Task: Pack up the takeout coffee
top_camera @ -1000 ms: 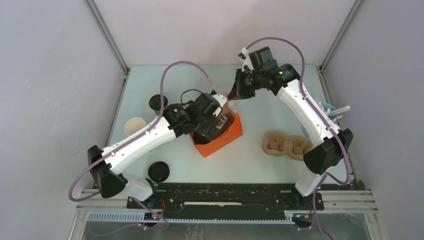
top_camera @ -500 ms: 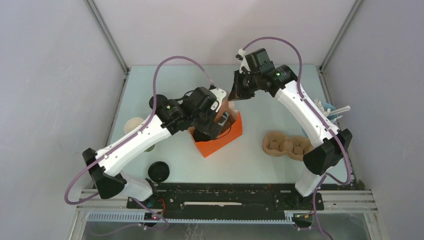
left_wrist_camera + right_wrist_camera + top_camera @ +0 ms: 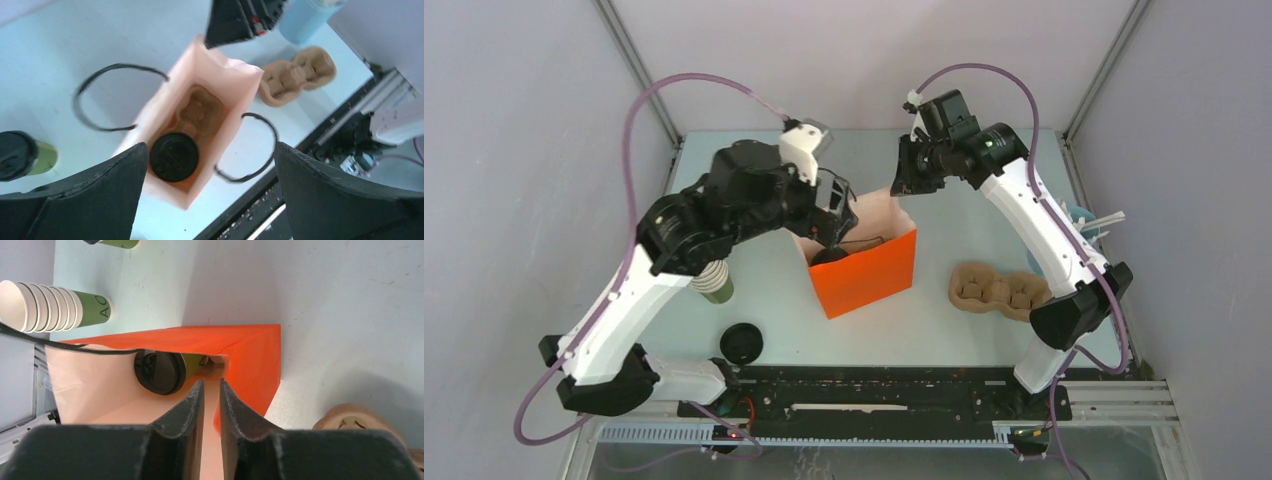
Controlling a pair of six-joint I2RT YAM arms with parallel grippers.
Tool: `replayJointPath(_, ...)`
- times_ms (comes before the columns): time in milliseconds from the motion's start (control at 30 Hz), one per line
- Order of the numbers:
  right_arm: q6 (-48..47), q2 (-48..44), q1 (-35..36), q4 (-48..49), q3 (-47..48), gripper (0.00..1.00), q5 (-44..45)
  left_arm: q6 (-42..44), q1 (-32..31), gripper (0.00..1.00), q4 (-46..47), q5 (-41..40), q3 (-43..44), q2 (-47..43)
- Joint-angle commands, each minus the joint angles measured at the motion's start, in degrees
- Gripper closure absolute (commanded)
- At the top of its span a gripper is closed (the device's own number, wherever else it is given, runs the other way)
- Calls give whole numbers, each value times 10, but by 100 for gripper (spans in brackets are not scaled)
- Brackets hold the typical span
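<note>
Left jaws gape empty above a cup (image 3: 174, 156) in the bag (image 3: 869, 275); right jaws pinch its rim

Pale blue-green bench (image 3: 964, 170) carries orange paper bag (image 3: 869, 275) at centre — brown pulp cup carrier (image 3: 999, 290) to its right, blue container (image 3: 1079, 215) at right edge. Left side: nested cup stack (image 3: 55, 307), lidded green cup (image 3: 22, 155) — loose black lid (image 3: 741, 343) near front edge.

Left claw (image 3: 210, 150) now high above bag (image 3: 869, 275)
</note>
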Motion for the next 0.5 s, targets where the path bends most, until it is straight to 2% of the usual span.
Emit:
replayJointPath(0,-20,6,4,-25,53,70,19,-20,15,0,-3,-72,39,-29)
replayJointPath(200,-21,20,8,-77,111,42,24,-73,70,0,-37,-153,36,-50)
replayJointPath(333,-34,25,5,-122,160,30,39,-124,157,0,-42,-149,-6,-81)
replayJointPath(467,-50,19,-23,-164,218,22,14,-149,287,0,-32,-101,-47,-67)
